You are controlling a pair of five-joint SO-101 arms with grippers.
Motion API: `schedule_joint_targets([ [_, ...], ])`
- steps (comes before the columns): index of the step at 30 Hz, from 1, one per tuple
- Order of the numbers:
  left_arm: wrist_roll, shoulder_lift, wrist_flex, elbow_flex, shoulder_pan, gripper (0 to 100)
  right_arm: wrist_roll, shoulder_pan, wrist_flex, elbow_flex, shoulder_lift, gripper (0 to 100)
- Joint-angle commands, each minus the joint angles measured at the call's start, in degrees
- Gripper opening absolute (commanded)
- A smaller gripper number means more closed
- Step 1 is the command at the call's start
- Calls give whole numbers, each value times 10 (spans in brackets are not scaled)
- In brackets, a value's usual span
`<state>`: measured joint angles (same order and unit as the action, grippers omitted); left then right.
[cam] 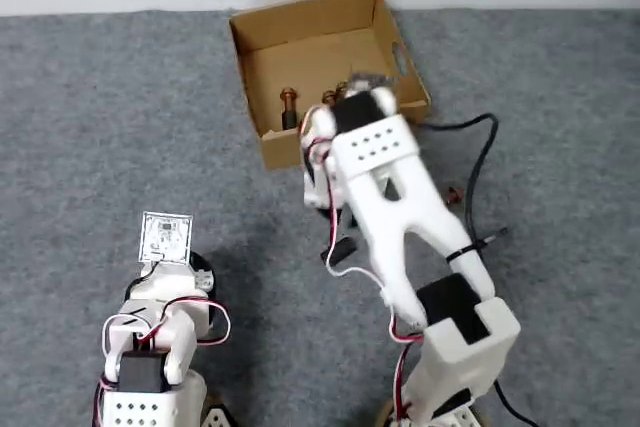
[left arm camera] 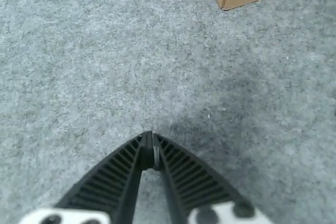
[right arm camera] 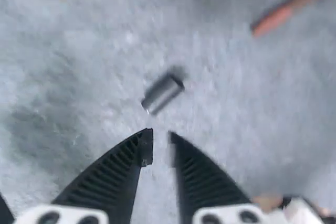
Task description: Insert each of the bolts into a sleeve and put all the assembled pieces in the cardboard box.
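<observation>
Brown cardboard box (cam: pixel 310 57): open-topped, matte, flat-walled and square-cornered, with a hand slot cut through one side. Inside it, close to the front wall, one short coppery piece (cam: pixel 289 107) and at least two more beside it, partly hidden by the arm. Around the box, rough grey carpet (cam: pixel 100 127) with a short nap.

Sleeve (right arm camera: pixel 163 94): a stubby, smooth, dark metal cylinder, lying on its side on the carpet outside the box, just ahead of the right gripper (right arm camera: pixel 160 148). Black ribbed wedge-shaped jaws there, narrowly parted, pinching nothing. Farther off on the carpet, well apart from the sleeve, a slim coppery bolt (right arm camera: pixel 294 4), blurred.

Right arm (cam: pixel 400 207): blocky white plastic with red and white wires, stretched out from its base toward the box's near right corner, wrist bent down just short of the front wall. Left arm (cam: pixel 160 347): folded back, well apart from the box, with a square white circuit board (cam: pixel 165 237) on it. Left gripper (left arm camera: pixel 152 150) pointed down at bare carpet, ribbed jaws pressed together, empty. Black cable (cam: pixel 480 167) curving over the carpet near the box's slotted side.
</observation>
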<state>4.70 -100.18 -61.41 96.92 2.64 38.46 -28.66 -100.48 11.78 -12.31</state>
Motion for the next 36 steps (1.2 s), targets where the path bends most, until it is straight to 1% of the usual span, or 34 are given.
schedule_joint_targets([
  [1, -1, 0, -2, -2, 2, 6, 33, -32, -14, -23, 32, 218],
  [2, -1, 0, -2, -2, 2, 6, 33, -40, -4, -28, 32, 239],
  [5, -1, 0, -2, -2, 2, 6, 33, -52, 34, -42, 32, 240],
  [12, -1, 0, -2, -2, 2, 6, 32, -51, 141, -120, 32, 150],
  [16, -1, 0, -2, -2, 2, 6, 32, -51, 185, -171, 32, 147],
  [22, -1, 0, -2, -2, 2, 6, 28, -48, 242, -208, 31, 147],
  [29, -1, 0, -2, -2, 2, 6, 28, -7, 256, -200, -30, 146],
  [36, -1, 0, -2, -2, 2, 6, 28, -18, 254, -175, -94, 144],
])
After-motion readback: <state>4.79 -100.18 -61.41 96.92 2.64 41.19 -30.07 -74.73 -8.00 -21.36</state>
